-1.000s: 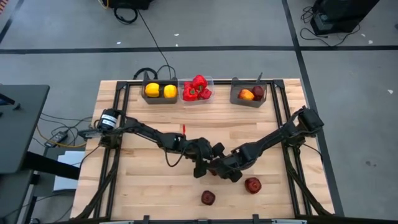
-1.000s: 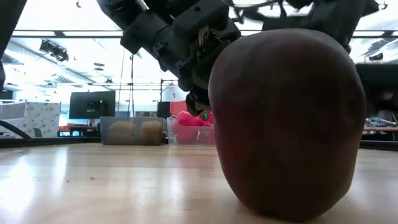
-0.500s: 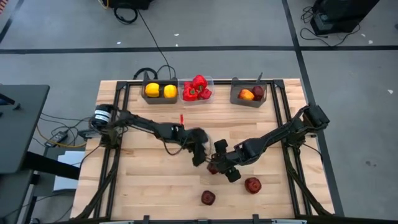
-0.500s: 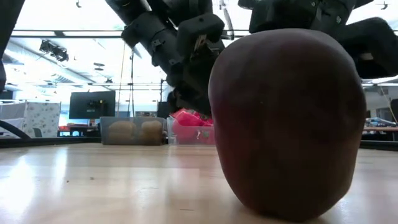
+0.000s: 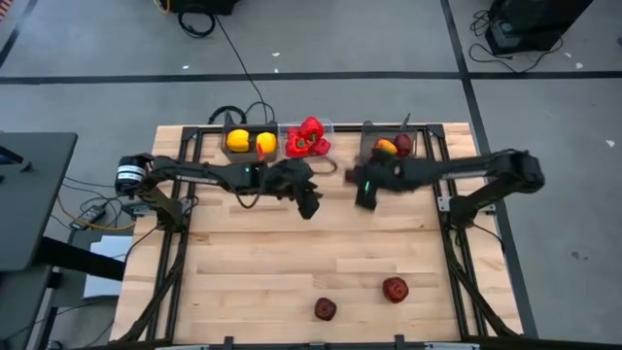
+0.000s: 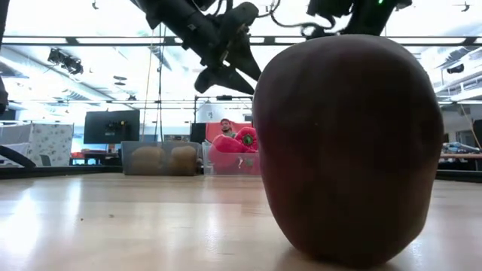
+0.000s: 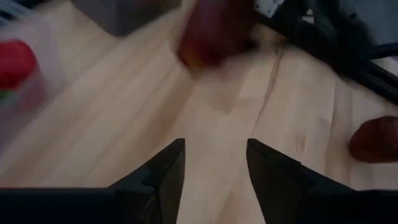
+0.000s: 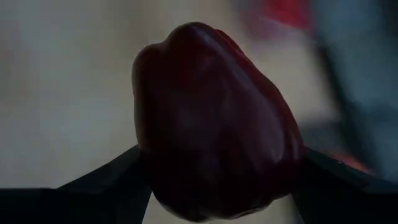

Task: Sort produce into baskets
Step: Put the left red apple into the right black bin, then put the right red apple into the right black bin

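My right gripper (image 5: 362, 191) is in the air just in front of the right dark grey bin (image 5: 389, 154), shut on a dark red apple-like fruit (image 8: 211, 118). The fruit also shows blurred in the left wrist view (image 7: 214, 34). My left gripper (image 5: 309, 202) is open and empty, in the air in front of the clear bin (image 5: 307, 148) of red peppers (image 5: 309, 136). The left dark grey bin (image 5: 251, 154) holds two yellow peppers (image 5: 239, 140). Two more dark red fruits (image 5: 325, 309) (image 5: 395, 289) rest on the table near its front edge. My right gripper pinches the dark red fruit between its two fingers, one finger (image 8: 106, 180) on each opposite side of the fruit's lower part (image 8: 155, 168). The fruit is lifted clear of the table and stands out beyond the fingertips.
The right grey bin holds an orange piece (image 5: 385, 147) and a dark red one (image 5: 402, 144). One fruit (image 6: 346, 147) stands right before the low camera and hides much behind it. A dark frame (image 5: 190, 165) runs along the table's sides. Bare wood (image 5: 253, 262) lies mid-table.
My right gripper has lifted the dark red fruit off the middle of the table and carried it up and toward the far edge, near the right grey bin. My left gripper has drawn away from it, up and toward the far edge near the clear bin.
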